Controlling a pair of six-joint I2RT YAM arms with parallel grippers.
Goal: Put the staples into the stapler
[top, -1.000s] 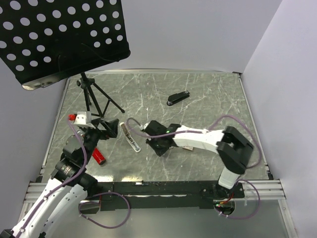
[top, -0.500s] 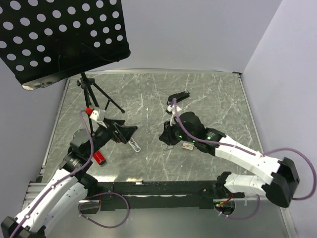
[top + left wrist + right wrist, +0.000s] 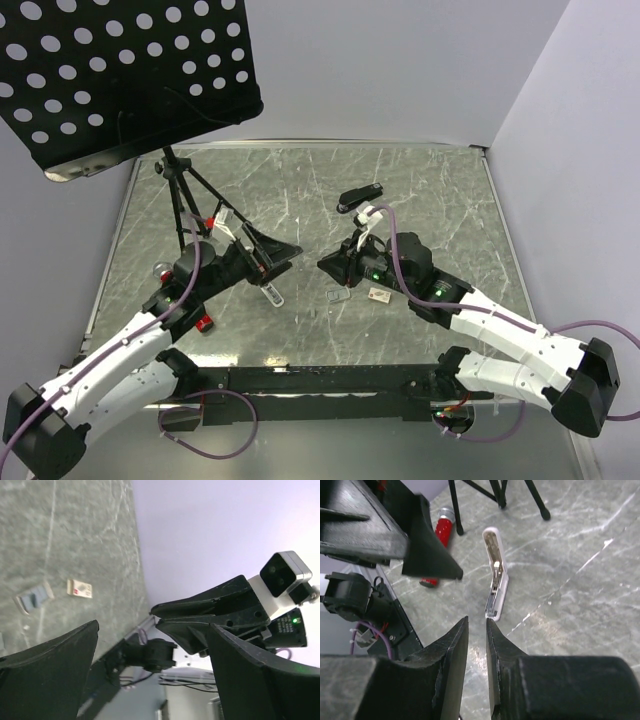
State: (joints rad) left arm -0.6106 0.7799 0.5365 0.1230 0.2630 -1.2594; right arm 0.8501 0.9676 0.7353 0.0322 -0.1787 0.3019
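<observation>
text: none legible | staples box: red-brown print, too small to read

Two robot arms reach in over the desk from its near edge. The left pincer and right pincer face each other near the middle, close but apart. An opened stapler lies on the desk just nearer than the left pincer. To its right, just nearer than the right pincer, lie a small flat case and, right of that, the staple box. A closed stapler lies farther back, behind the right arm. A music stand occupies the far left corner. A small tube lies beside the left arm, left of the opened stapler.
</observation>
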